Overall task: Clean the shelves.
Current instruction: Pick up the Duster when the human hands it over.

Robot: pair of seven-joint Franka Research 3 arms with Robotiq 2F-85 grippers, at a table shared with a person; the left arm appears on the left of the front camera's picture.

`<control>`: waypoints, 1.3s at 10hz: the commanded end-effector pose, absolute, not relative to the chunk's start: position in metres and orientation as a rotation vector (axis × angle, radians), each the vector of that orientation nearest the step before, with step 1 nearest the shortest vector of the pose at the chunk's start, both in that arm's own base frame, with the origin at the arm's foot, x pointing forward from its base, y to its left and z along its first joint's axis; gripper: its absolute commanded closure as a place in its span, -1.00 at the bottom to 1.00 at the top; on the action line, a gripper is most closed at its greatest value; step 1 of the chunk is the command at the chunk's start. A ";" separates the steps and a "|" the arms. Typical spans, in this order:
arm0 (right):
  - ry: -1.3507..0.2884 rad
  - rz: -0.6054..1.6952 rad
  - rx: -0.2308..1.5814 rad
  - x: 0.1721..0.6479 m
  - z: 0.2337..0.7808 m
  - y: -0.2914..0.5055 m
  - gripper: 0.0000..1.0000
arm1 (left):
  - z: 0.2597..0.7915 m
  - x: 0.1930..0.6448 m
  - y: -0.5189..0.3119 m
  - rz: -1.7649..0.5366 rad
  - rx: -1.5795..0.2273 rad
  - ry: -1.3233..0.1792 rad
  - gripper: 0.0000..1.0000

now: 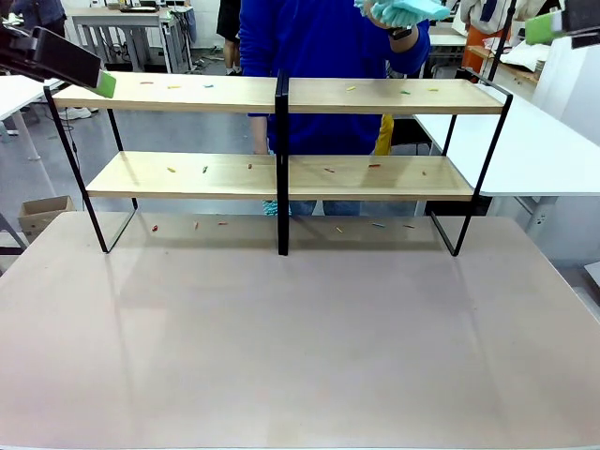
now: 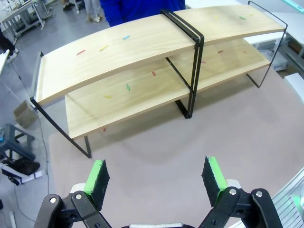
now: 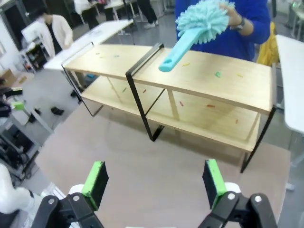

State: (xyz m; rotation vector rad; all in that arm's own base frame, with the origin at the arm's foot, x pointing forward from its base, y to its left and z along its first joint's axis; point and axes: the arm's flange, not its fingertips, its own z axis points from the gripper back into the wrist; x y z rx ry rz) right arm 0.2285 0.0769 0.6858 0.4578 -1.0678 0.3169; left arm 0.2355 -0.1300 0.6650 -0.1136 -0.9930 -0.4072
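At the far side of the grey table [image 1: 300, 356] stand the shelves [image 1: 187, 175]; behind them a person [image 1: 319, 56] grips a teal duster [image 3: 204, 23] by its head. Left gripper [image 2: 154, 173] and right gripper [image 3: 154, 178] hang spread wide, empty. Coloured scraps [image 2: 127, 87] dot both boards.

Front view level across table [image 1: 300, 356] at shelves [image 1: 187, 94], wrist views high above opposite ends, all sharing shelves

The shelves [image 1: 282, 169], two long light-wood boards in a thin black frame, stand upright along the desk's [image 1: 300, 356] far edge, small coloured scraps [image 1: 204, 170] scattered on both boards.
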 end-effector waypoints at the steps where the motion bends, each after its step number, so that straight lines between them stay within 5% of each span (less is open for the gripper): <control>1: -1.087 0.168 0.505 0.224 0.673 0.103 -1.00 | 0.665 0.237 -0.128 -0.397 -0.116 -0.993 -1.00; 13: -1.048 0.038 0.293 0.254 0.668 0.146 -1.00 | 0.665 0.237 -0.128 -0.397 -0.116 -0.993 -1.00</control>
